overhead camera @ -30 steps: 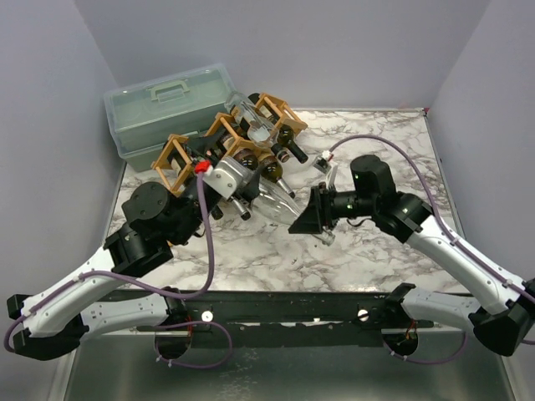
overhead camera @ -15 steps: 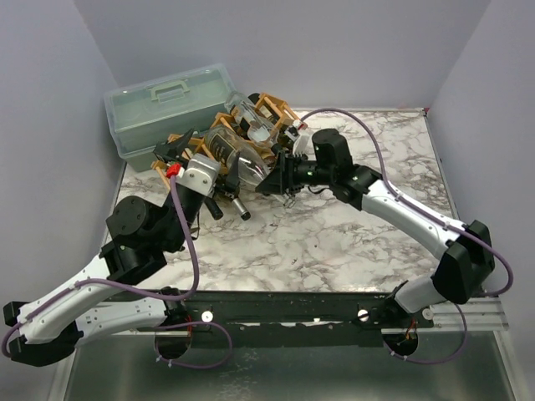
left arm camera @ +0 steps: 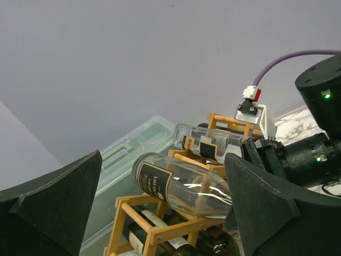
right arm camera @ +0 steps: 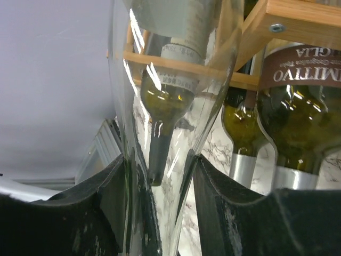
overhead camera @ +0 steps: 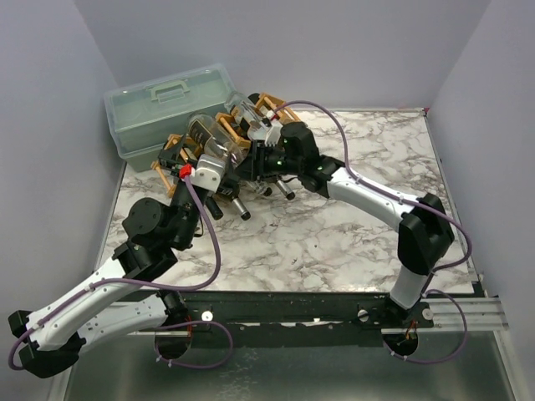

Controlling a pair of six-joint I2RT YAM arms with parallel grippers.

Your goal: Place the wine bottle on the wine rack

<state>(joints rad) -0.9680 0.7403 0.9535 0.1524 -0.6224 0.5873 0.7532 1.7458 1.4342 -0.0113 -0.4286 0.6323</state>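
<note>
Robot arms: two, left arm point(overhead camera: 100, 288) and right arm point(overhead camera: 376, 196). Grippers: two, left gripper point(left arm camera: 162, 160) and right gripper point(right arm camera: 160, 176). Wine rack point(right arm camera: 303, 18): one. Clear wine bottles: two, lower clear bottle point(left arm camera: 181, 184) and upper clear bottle point(left arm camera: 205, 140). Dark bottles: three countable in the right wrist view, far dark bottle point(right arm camera: 160, 106), middle dark bottle point(right arm camera: 241, 130), labelled dark bottle point(right arm camera: 301, 117); full total unclear, rack and arms hide some. Pale green toolbox point(overhead camera: 159, 109): one. Marble table point(overhead camera: 334, 242): one. Purple cables: two, left cable point(overhead camera: 209, 251), right cable point(overhead camera: 359, 125).

The wine bottle point(left arm camera: 181, 186) lies between my right gripper's point(right arm camera: 160, 178) fingers, atop the wine rack point(left arm camera: 154, 234); the toolbox point(overhead camera: 167, 104) sits beyond, ahead of my left gripper point(left arm camera: 162, 170).
</note>
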